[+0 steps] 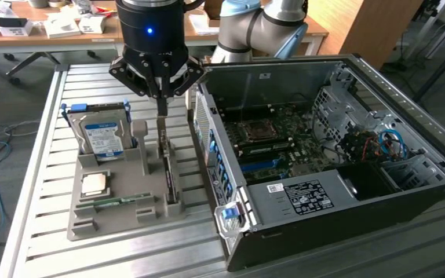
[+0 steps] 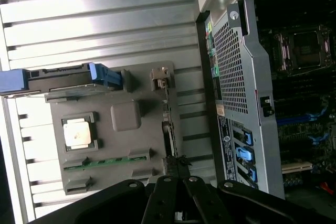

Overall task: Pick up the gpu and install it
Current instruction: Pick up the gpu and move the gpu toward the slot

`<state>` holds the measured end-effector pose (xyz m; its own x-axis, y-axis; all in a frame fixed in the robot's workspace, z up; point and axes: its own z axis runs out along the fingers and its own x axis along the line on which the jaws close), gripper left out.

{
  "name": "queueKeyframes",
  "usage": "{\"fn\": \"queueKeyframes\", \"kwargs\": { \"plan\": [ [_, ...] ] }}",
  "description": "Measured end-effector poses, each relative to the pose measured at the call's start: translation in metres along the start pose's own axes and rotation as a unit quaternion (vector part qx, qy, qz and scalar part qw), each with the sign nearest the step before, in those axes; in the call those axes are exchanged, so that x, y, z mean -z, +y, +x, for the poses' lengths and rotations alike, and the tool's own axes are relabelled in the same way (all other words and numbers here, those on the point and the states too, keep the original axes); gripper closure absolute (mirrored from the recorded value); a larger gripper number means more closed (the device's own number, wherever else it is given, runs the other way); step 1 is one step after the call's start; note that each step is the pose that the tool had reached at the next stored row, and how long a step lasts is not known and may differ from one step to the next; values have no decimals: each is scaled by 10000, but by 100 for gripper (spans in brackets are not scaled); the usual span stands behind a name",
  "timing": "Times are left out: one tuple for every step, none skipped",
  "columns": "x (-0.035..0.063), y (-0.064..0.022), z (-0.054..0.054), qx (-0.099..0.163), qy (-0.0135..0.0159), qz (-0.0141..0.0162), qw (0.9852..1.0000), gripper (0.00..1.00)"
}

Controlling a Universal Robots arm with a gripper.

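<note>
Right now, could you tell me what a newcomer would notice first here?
The gripper, closed on nothing above the gpu that stands on edge in the grey tray, draws the eye first. On the exterior view's right lies the open computer case, its motherboard bared; a blue-labelled hard drive stands in the tray.

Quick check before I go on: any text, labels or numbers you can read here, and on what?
No text is legible.
Hard drive label: blue-white, print blurred.
Power supply label: too small.
White sticker beside it: too small.
Back-panel sticker on the computer case: blurred.
</note>
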<state>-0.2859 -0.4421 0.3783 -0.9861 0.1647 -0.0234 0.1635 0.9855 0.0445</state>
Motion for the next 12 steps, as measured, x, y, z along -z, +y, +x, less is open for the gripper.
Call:
{"fn": "queueKeyframes", "kwargs": {
  "plan": [
    [0, 0, 0, 0, 0, 0, 10000, 89],
    [0, 0, 0, 0, 0, 0, 10000, 89],
    [0, 0, 0, 0, 0, 0, 10000, 89],
    [0, 0, 0, 0, 0, 0, 10000, 89],
    [0, 0, 0, 0, 0, 0, 10000, 89],
    [0, 0, 0, 0, 0, 0, 10000, 89],
    [0, 0, 0, 0, 0, 0, 10000, 89],
    [0, 0, 0, 0, 0, 0, 10000, 83],
    [0, 0, 0, 0, 0, 0, 10000, 83],
    [0, 0, 0, 0, 0, 0, 10000, 77],
    [0, 0, 0, 0, 0, 0, 10000, 77],
    [0, 0, 0, 0, 0, 0, 10000, 71]
  ]
}}
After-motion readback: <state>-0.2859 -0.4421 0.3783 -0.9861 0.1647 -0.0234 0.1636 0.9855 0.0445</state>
